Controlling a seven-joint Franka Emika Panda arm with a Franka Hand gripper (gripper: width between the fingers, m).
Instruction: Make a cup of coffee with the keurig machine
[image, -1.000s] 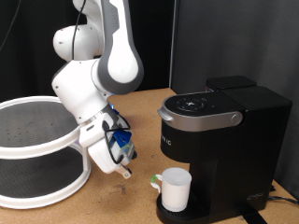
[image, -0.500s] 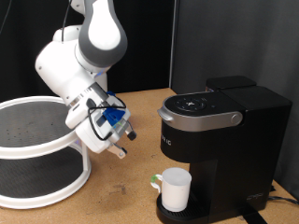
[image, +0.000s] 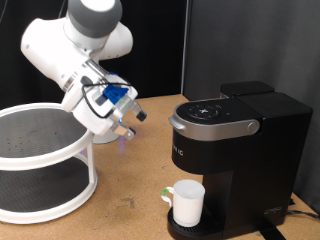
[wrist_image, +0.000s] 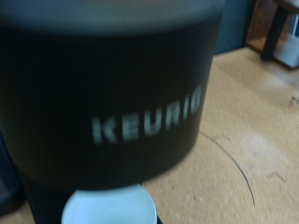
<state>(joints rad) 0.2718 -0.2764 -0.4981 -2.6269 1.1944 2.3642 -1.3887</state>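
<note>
The black keurig machine (image: 240, 150) stands at the exterior view's right, its lid closed. The white cup (image: 187, 203) stands upright on the drip tray under the brew head, with a greenish mark at its handle. My gripper (image: 133, 120) hangs in the air to the left of the machine, about level with its top, and touches nothing. Nothing shows between its fingers. In the wrist view the brew head with the KEURIG lettering (wrist_image: 112, 93) fills the frame, blurred, and the cup's rim (wrist_image: 107, 207) shows below it. My fingers do not show there.
A white two-tier round rack (image: 40, 165) stands at the exterior view's left on the wooden table (image: 140, 190). A black backdrop hangs behind. Dark furniture (wrist_image: 280, 28) shows at a corner of the wrist view.
My arm has lifted and swung up and to the exterior view's left, away from the cup. The cup and the machine have not moved.
</note>
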